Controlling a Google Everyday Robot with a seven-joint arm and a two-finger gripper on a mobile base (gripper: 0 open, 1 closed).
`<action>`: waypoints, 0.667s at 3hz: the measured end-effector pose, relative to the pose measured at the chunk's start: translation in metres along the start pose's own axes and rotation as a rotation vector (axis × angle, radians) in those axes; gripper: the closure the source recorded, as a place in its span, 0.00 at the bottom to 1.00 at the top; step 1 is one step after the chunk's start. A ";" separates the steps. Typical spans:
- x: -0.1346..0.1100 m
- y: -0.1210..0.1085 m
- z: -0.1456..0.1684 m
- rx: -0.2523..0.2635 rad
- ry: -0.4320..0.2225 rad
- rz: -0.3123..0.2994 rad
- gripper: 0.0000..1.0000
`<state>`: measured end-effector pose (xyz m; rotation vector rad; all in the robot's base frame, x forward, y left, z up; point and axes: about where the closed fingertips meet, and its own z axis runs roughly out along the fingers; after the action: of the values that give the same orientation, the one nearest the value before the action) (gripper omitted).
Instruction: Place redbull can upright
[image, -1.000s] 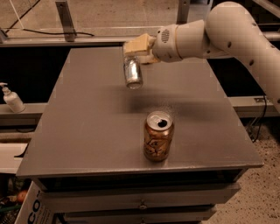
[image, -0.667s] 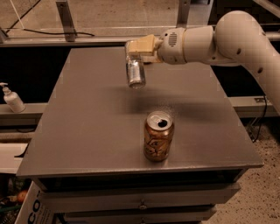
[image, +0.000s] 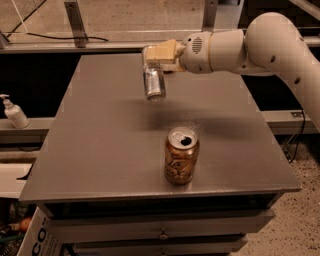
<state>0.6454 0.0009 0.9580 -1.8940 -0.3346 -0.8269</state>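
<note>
A grey table (image: 100, 140) is seen filling most of the view, its top set over a stack of drawers (image: 125, 231) at the near edge; a white robot arm (image: 260, 40) is extended in from the far right, reaching leftward over the far part of the tabletop. At the arm's left end the gripper (image: 154, 61) is found, made up of pale beige fingers (image: 162, 50) pointed down and to the left, above the far middle of the table; the fingers are closed against the upper end of the redbull can (image: 154, 85), which is gripped between them. The redbull can is thus held in the air, clear of the tabletop, hanging roughly vertical with a slight tilt, its lower end turned a little toward the near side; its silver body is seen, and no part of it is touching the surface. A gold-brown can (image: 181, 155) is stood upright on the near middle of the table, to the right of and nearer than the held can, well apart from it; its top is opened. A soft dark shadow (image: 210, 122) is cast on the tabletop between the two cans and to the right. Off the table on the left, a small white pump bottle (image: 15, 114) is stood on a lower ledge; at the near left corner, below the table, a white cardboard box (image: 42, 240) with dark lettering is partly shown.
</note>
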 end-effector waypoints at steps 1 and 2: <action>-0.004 -0.003 0.000 0.025 0.016 -0.072 1.00; -0.013 -0.007 -0.005 0.067 0.066 -0.208 1.00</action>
<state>0.6302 0.0009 0.9555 -1.7859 -0.5181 -1.0018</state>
